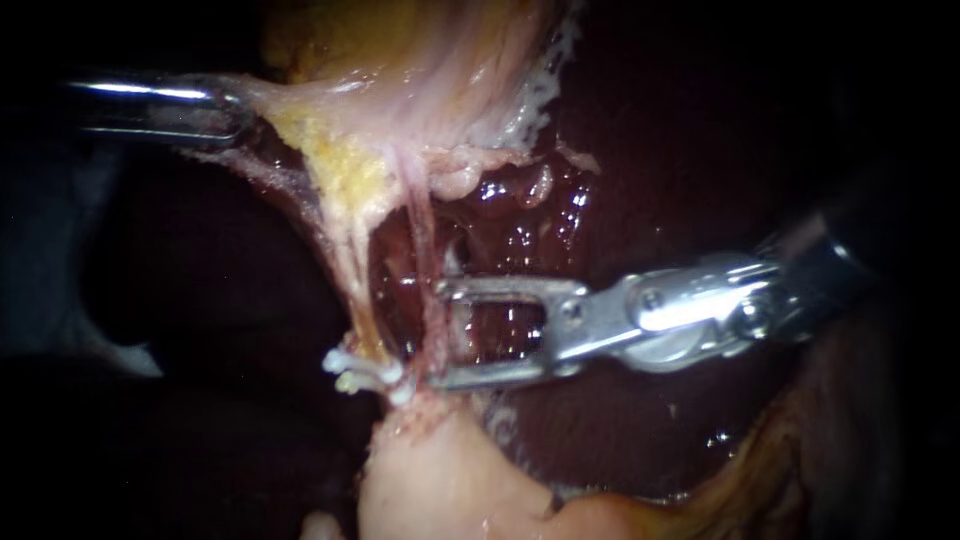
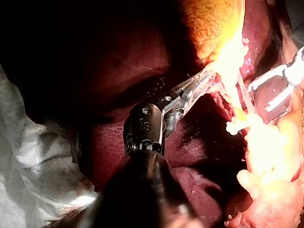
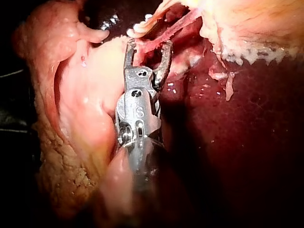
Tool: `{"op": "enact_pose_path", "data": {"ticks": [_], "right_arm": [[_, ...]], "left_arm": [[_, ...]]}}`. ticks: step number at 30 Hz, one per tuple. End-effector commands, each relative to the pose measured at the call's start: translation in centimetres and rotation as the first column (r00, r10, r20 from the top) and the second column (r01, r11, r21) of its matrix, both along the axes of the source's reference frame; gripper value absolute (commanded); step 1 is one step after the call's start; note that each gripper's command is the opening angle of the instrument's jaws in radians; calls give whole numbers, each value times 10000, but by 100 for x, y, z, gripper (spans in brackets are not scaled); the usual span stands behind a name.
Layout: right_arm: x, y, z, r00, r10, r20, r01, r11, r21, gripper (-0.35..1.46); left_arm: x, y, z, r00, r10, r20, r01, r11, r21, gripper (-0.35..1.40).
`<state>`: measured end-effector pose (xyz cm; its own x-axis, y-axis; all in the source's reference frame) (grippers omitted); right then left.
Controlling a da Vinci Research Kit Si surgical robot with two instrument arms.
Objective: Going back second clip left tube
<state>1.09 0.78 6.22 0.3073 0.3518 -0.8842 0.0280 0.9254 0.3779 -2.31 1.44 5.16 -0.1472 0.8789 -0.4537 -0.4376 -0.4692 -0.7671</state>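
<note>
Broadly, dark red liver [image 1: 690, 140] fills the background. The left instrument [image 1: 232, 112] has its jaws clamped on a pale tissue sheet [image 1: 400, 110], which is stretched taut. The right instrument [image 1: 438, 335] has its jaws wide apart and empty, their tips just beside a pink tube [image 1: 424, 250]. The left tube [image 1: 352, 280] hangs alongside. A white clip [image 1: 365, 372] crosses its lower end, near the lower jaw tip.

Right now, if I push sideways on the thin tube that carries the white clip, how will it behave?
The tube looks thin and pulled straight between the tissue above and the clip, so it would probably flex under a push, then spring back. Wet glints nearby suggest it is slippery. Being so thin, it may tear.
</note>
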Motion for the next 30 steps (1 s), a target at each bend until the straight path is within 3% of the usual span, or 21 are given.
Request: {"op": "enact_pose_path", "data": {"ticks": [1, 8, 17, 30], "right_arm": [[-11, 2, -3, 10000, -46, -25, 46, 10000, -28, 50], [-61, 11, -13, 9996, -264, 95, 266, 9995, -160, 50], [-77, 16, -17, 9994, -322, 84, 324, 9991, -285, 50], [-78, 16, -17, 9994, -324, 83, 326, 9991, -283, 50]], "left_arm": [[0, 0, 0, 10000, 2, 2, -2, 10000, 0, -35], [0, 0, 0, 10000, 2, 2, -2, 10000, -1, -35], [-3, -2, 2, 10000, -41, -35, 41, 10000, -32, -35], [-42, -20, 36, 9996, 279, 36, -278, 9995, -130, -35]]}}
